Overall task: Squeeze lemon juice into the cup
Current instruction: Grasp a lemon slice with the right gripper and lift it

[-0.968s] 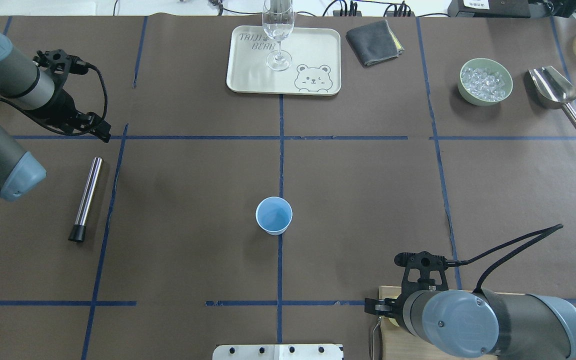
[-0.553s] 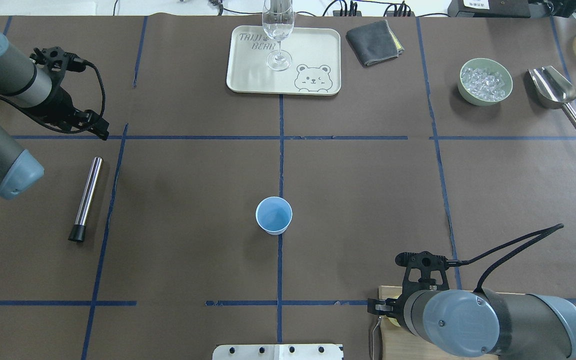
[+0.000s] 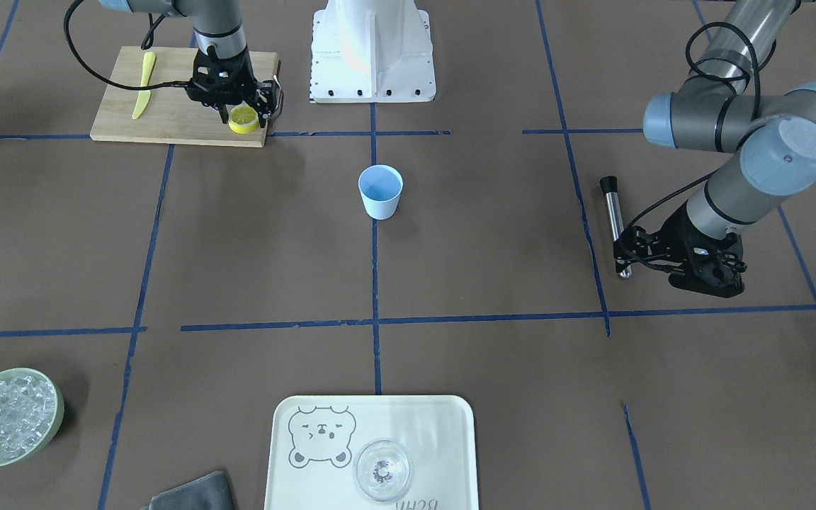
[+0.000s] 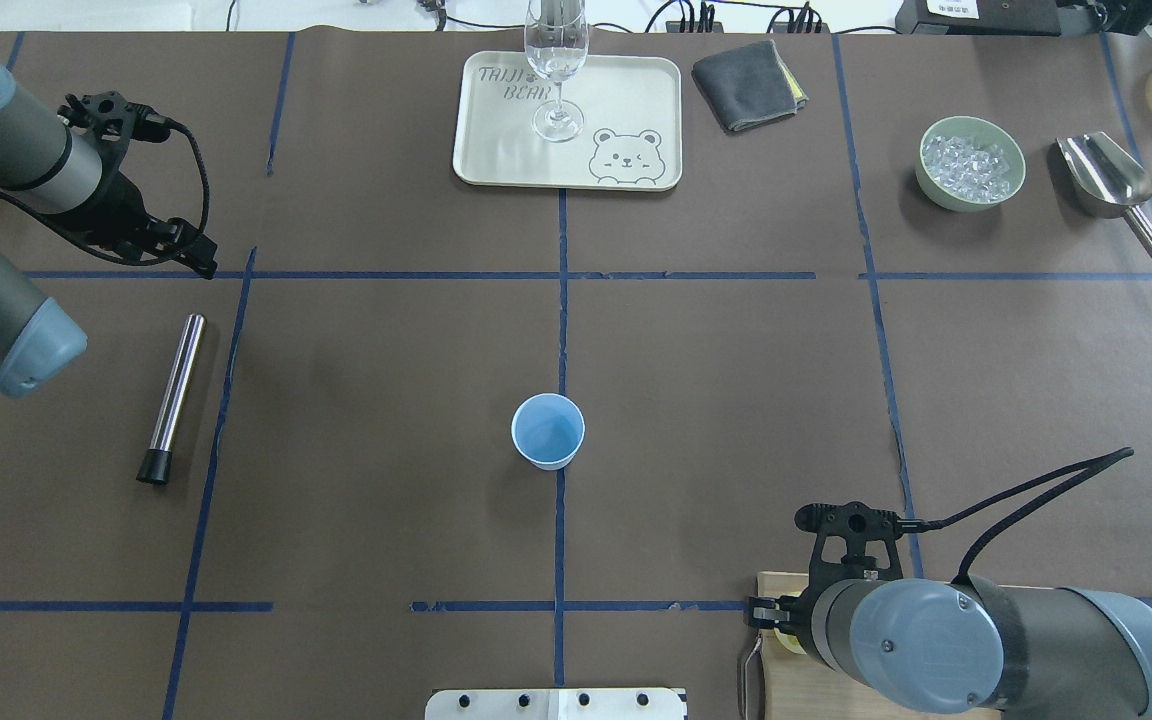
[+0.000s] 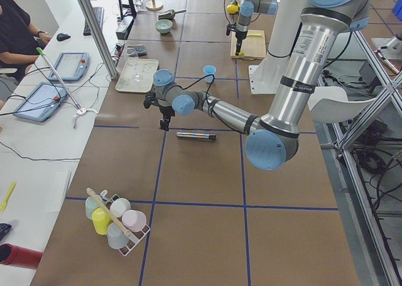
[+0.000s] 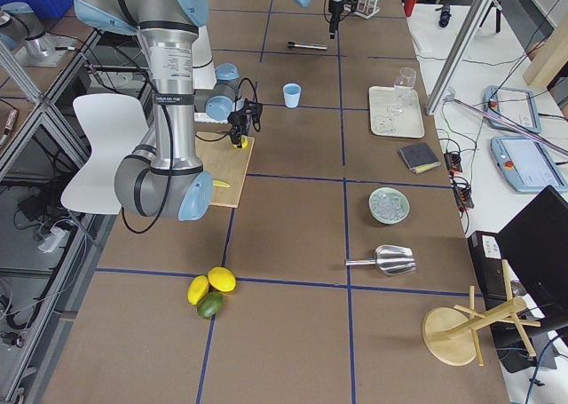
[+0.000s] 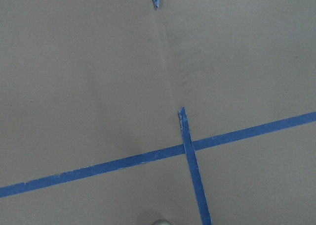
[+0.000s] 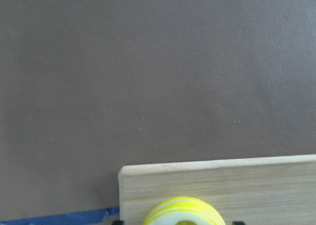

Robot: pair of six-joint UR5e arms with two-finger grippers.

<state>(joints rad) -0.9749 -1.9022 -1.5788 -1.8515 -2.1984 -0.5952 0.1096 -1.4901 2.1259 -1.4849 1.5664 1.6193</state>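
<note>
Just shifted: right gripper, slightly rightward.
Lemon: lay flat, face up, between its parted jaws.
Left gripper: grip unreadable.

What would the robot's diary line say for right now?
stage: grasping lemon | right gripper: open, straddling lemon on cutting board | left gripper: above table, grip unclear | cup: upright, empty

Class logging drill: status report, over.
Left gripper hovers near steel rod. Right gripper over lemon on board, grip unclear. Cup upright, nothing between.
</note>
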